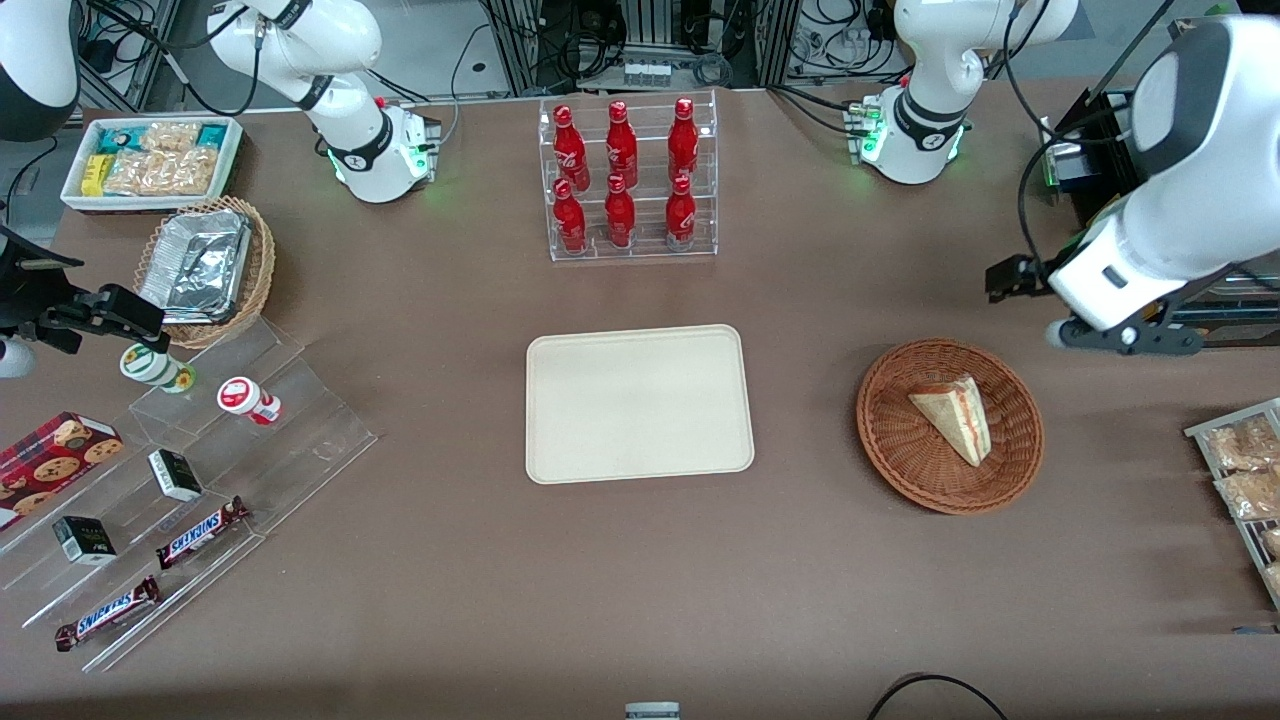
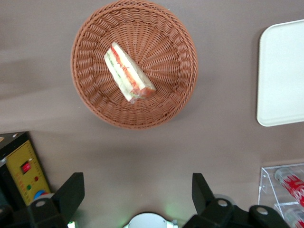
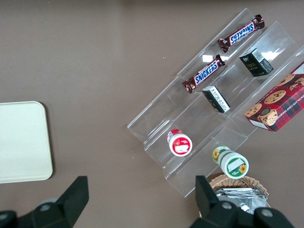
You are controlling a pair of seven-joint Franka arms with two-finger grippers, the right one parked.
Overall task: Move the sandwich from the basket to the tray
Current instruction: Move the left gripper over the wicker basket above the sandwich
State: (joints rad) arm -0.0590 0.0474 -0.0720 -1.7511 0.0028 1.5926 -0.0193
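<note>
The sandwich (image 1: 955, 415) (image 2: 127, 72), a pale bread wedge with red and green filling at its cut edge, lies in the round reddish-brown basket (image 1: 885, 440) (image 2: 161, 42). The cream tray (image 1: 640, 403) (image 2: 282, 71) (image 3: 21, 142) lies flat beside the basket, toward the parked arm's end, with nothing on it. My gripper (image 1: 1125, 338) (image 2: 137, 183) hangs high over the table, farther from the front camera than the basket and a little toward the working arm's end. It is open, with only bare table between its fingers.
A clear rack of red cola bottles (image 1: 630, 180) stands farther from the front camera than the tray. Toward the parked arm's end are a tan basket of foil trays (image 1: 205, 265), a white snack bin (image 1: 150, 160) and stepped acrylic shelves (image 1: 190, 480). Snack packets (image 1: 1245, 480) lie at the working arm's end.
</note>
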